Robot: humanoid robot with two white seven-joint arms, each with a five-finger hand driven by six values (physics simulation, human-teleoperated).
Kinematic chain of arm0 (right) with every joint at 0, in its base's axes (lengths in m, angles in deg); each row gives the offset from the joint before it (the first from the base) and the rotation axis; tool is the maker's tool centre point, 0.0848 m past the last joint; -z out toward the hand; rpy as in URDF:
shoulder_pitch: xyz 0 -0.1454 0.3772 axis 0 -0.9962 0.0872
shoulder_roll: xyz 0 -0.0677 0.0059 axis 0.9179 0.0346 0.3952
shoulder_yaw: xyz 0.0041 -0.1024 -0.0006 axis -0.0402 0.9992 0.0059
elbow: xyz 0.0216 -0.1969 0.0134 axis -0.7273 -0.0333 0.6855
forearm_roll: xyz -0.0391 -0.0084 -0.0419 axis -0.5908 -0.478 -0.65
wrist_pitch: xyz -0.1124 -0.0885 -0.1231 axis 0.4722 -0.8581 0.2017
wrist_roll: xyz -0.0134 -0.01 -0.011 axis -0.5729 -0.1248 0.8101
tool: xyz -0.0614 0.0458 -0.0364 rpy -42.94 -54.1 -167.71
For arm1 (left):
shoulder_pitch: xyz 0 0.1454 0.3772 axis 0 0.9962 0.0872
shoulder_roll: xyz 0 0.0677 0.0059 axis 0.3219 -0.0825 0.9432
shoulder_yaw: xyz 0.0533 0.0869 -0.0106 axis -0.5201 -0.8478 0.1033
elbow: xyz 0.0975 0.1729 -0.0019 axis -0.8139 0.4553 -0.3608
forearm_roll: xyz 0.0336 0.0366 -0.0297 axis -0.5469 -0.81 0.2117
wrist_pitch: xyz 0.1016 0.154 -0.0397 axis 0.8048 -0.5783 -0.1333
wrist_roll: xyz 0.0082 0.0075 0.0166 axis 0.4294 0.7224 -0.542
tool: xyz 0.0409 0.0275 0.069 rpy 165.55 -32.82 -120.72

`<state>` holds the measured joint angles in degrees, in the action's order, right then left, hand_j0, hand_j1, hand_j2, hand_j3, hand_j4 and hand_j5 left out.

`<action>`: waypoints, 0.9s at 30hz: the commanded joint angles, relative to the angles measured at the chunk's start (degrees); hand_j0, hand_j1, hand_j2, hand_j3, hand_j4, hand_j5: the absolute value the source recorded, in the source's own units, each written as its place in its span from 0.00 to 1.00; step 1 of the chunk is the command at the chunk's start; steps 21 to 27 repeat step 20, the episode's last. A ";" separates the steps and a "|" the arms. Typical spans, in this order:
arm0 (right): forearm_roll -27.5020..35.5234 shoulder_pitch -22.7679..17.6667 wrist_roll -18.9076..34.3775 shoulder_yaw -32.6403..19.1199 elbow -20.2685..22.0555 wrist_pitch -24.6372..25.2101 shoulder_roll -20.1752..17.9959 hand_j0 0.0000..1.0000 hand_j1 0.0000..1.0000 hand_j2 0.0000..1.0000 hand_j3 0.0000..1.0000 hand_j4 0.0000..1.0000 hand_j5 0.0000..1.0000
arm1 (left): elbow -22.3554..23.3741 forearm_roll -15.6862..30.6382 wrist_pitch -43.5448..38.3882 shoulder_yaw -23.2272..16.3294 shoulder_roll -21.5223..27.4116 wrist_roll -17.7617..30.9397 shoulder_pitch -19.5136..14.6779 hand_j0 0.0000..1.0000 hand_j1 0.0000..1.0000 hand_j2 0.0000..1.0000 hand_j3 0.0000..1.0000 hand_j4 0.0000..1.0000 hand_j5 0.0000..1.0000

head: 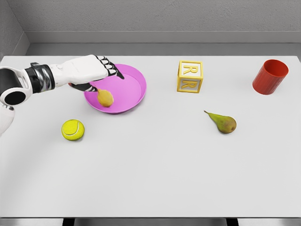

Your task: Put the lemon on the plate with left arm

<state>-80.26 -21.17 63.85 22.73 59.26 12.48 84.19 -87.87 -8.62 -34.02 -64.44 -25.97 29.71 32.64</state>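
pink plate (134, 89) sits at the left rear of the white worktop (155, 174), and the lemon (105, 97) is already inside it, at the left part of the dish, just under the left hand (94, 70). the hand hovers over the plate's left rim; the fingers reach out over the dish and look loosened, not wrapped round the fruit, though whether a fingertip touches the lemon cannot be told from this view. judgement: placing step is at or near release. to do it well: spread the fingers fully, lift straight up and clear of the rim before pulling back to the left, so the lemon is not dragged or rolled out and the plate is not nudged. right arm not in view.

count on the worktop: one plate, one lemon, one tennis ball (73, 130) in front of the plate, one letter block (189, 76) marked r, one pear (223, 122), one red cup (270, 76) at the right rear.
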 commanded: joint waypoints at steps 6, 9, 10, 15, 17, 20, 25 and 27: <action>0.00 0.00 0.01 0.01 -0.02 0.00 0.00 1.00 1.00 1.00 1.00 1.00 1.00 | -1.69 3.93 -0.16 -0.04 1.11 -0.03 0.44 0.95 0.95 0.95 0.95 0.95 0.95; 0.00 0.00 0.01 0.01 -0.02 0.00 0.00 1.00 1.00 1.00 1.00 1.00 1.00 | -4.58 15.53 -0.16 -0.65 10.68 -0.03 2.63 1.00 1.00 1.00 1.00 1.00 1.00; 0.00 0.00 0.01 0.01 -0.02 0.00 0.00 1.00 1.00 1.00 1.00 1.00 1.00 | -6.43 18.17 -0.16 -0.13 13.14 -0.03 3.51 1.00 1.00 1.00 1.00 1.00 1.00; 0.00 0.00 0.01 0.01 -0.02 0.00 0.00 1.00 1.00 1.00 1.00 1.00 1.00 | -7.93 25.12 -0.16 0.31 22.64 -0.03 6.42 1.00 1.00 1.00 1.00 1.00 1.00; 0.00 0.00 0.01 0.01 -0.02 0.00 0.00 1.00 1.00 1.00 1.00 1.00 1.00 | -8.10 25.65 -0.16 0.31 23.52 -0.03 6.85 1.00 1.00 1.00 1.00 1.00 1.00; 0.00 0.00 0.01 0.01 -0.02 0.00 0.00 1.00 1.00 1.00 1.00 1.00 1.00 | -8.10 25.47 -0.16 0.23 23.61 -0.03 7.56 1.00 1.00 1.00 1.00 1.00 1.00; 0.00 0.00 0.01 0.01 -0.02 0.00 0.00 1.00 1.00 1.00 1.00 1.00 1.00 | -8.10 25.47 -0.16 0.23 23.61 -0.03 7.56 1.00 1.00 1.00 1.00 1.00 1.00; 0.00 0.00 0.01 0.01 -0.02 0.00 0.00 1.00 1.00 1.00 1.00 1.00 1.00 | -8.10 25.47 -0.16 0.23 23.61 -0.03 7.56 1.00 1.00 1.00 1.00 1.00 1.00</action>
